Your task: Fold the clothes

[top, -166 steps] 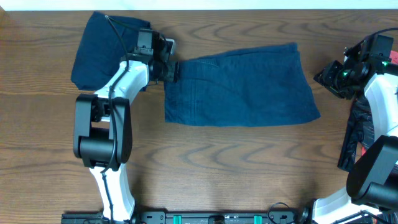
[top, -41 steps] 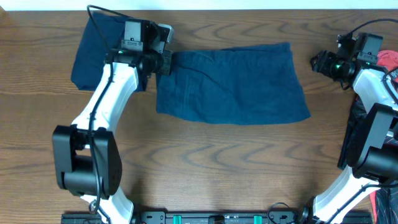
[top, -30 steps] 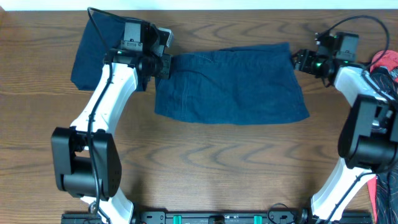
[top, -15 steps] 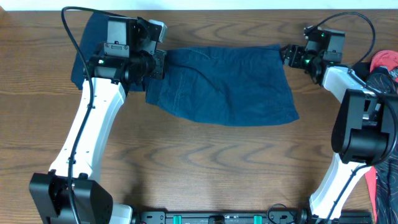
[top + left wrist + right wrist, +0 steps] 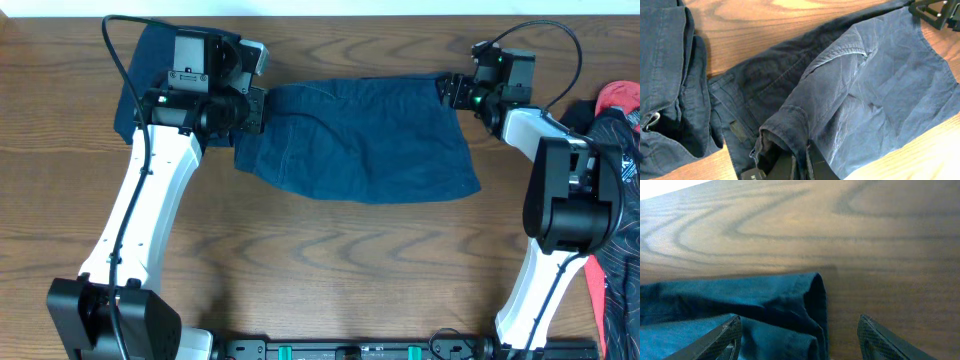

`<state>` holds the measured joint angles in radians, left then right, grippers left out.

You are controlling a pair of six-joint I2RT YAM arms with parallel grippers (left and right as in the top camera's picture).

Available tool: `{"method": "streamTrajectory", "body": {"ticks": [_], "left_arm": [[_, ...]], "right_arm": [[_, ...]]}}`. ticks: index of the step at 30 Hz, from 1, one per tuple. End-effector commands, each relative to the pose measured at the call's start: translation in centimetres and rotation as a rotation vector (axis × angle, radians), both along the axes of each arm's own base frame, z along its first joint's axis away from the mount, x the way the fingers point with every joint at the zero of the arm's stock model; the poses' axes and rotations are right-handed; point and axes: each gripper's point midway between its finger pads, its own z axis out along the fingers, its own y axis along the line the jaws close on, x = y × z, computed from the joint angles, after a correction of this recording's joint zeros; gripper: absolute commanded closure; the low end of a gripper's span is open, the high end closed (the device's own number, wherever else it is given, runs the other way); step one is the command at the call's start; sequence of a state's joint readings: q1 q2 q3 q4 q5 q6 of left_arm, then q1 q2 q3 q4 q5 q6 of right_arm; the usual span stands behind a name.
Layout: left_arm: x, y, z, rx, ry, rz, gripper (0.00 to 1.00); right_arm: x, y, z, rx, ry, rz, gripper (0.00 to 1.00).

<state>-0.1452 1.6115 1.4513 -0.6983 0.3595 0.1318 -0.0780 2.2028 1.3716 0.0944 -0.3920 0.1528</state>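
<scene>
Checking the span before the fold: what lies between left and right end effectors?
Overhead view: dark navy denim-like shorts, spread on the wooden table, fill the stretch from left end effector to right end effector.

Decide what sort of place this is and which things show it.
Probably a robot lab's clothes-folding bench: two arms fixed at a wooden table, navy shorts spread between them, more garments heaped at the right edge.

Shorts [image 5: 370, 140] are matt, creased denim-like cloth; table [image 5: 330, 260] is smooth wood with bold grain; left arm [image 5: 145, 200] wears glossy white plastic
</scene>
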Motion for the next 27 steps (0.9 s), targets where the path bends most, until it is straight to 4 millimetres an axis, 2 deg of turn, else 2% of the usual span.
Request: {"method": "streamTrajectory", "body": {"ticks": [1, 13, 20, 27], "left_arm": [[-0.4, 0.2, 2.0, -0.002, -0.051, -0.001, 0.94], [-2.0, 0.4, 5.6, -0.013, -0.128, -0.001, 0.94], [-2.3, 0.5, 5.7, -0.010, -0.128, 0.001, 0.94], [-2.3, 0.5, 5.7, -0.010, -0.128, 0.001, 0.94]], "right_arm": [[0.1, 0.4, -0.2, 0.006, 0.000, -0.001, 0.28], [0.3, 0.8, 0.1, 0.016, -0.018, 0.013, 0.30], [-0.3, 2.8, 0.8, 0.099, -0.024, 0.110, 0.25], [-0.5, 3.2, 0.8, 0.112, -0.023, 0.132, 0.30]]}}
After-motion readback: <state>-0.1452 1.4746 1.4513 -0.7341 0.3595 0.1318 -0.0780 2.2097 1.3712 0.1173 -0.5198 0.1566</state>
